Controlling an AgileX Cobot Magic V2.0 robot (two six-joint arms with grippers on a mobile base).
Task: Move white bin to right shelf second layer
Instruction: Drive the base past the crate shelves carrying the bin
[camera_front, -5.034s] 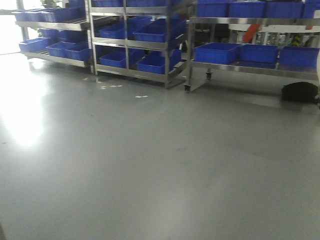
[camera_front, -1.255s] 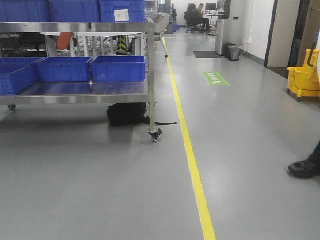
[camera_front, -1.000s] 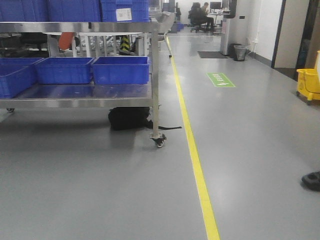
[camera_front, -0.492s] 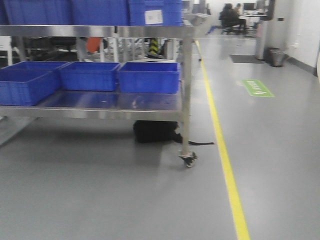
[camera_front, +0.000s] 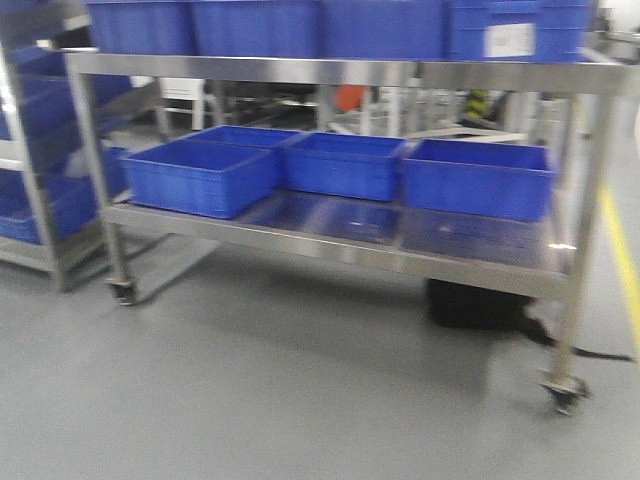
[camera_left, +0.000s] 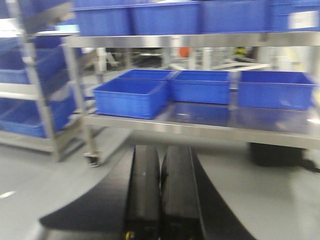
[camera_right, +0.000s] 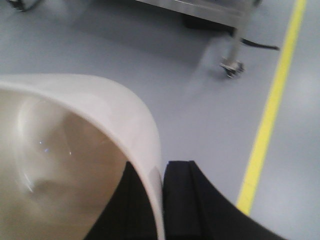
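In the right wrist view the white bin (camera_right: 100, 105) fills the lower left, a glossy cream tub with its mouth towards the camera. My right gripper (camera_right: 161, 175) is shut on its rim wall, with one black finger inside the tub and the other finger (camera_right: 182, 200) outside. It hangs above the grey floor. My left gripper (camera_left: 160, 160) is shut with nothing between its fingers and points at a steel cart. The right shelf second layer is out of view.
A wheeled steel cart (camera_front: 330, 245) stands close ahead, with four blue crates (camera_front: 200, 175) on its lower level and more on top. A black bag (camera_front: 475, 305) lies under it. Another rack of blue crates (camera_front: 40, 200) stands at the left. A yellow floor line (camera_right: 270, 115) runs along the right.
The front view has swung left. The yellow line and open aisle have slid out to the right, and the steel cart with blue crates now fills the frame, closer than before.
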